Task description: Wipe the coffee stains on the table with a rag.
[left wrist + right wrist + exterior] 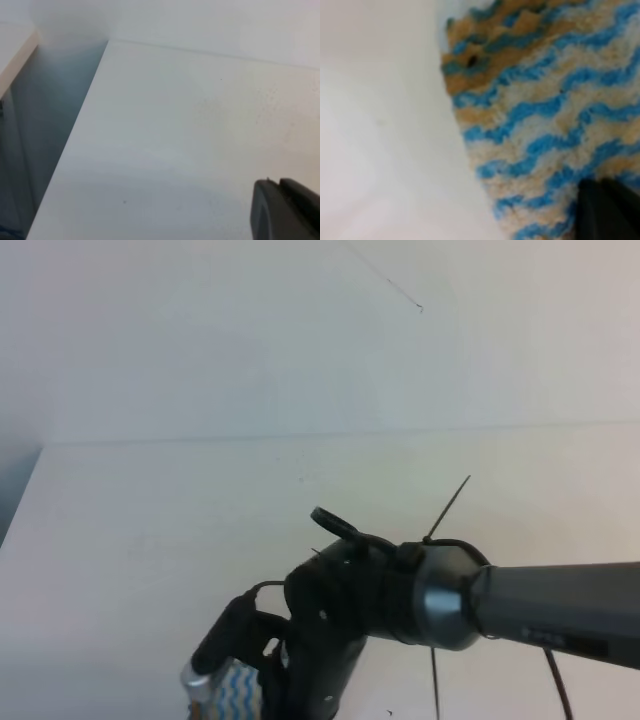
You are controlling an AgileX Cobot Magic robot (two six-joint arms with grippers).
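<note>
**A:** Where's the rag?

**B:** In the high view only a corner of the rag (236, 692) shows, blue and white zigzag, at the bottom edge just beside the dark right arm (520, 605). The arm's wrist and its cables cover most of it, and the frame cuts off the rest.

**A:** And up close?

**B:** The right wrist camera is about half filled by the rag (545, 125), blurred, with wavy blue, tan and white stripes lying on the white table (380, 125). A dark spot sits near its upper left edge; I can't make out what it is.

**A:** Is the right claw clamped on it?

**B:** I can't tell. Only two dark fingertips poke in at the lower right corner, over the cloth. Its tips are out of sight in the high view.

**A:** The left claw?

**B:** Just a black piece of the left claw (285, 210) at the bottom right of its own camera, above bare table (175, 150). Apart or together, I can't say.

**A:** The coffee stain?

**B:** I can't find it in any view. The table's left edge drops to a shadowed gap.
</note>
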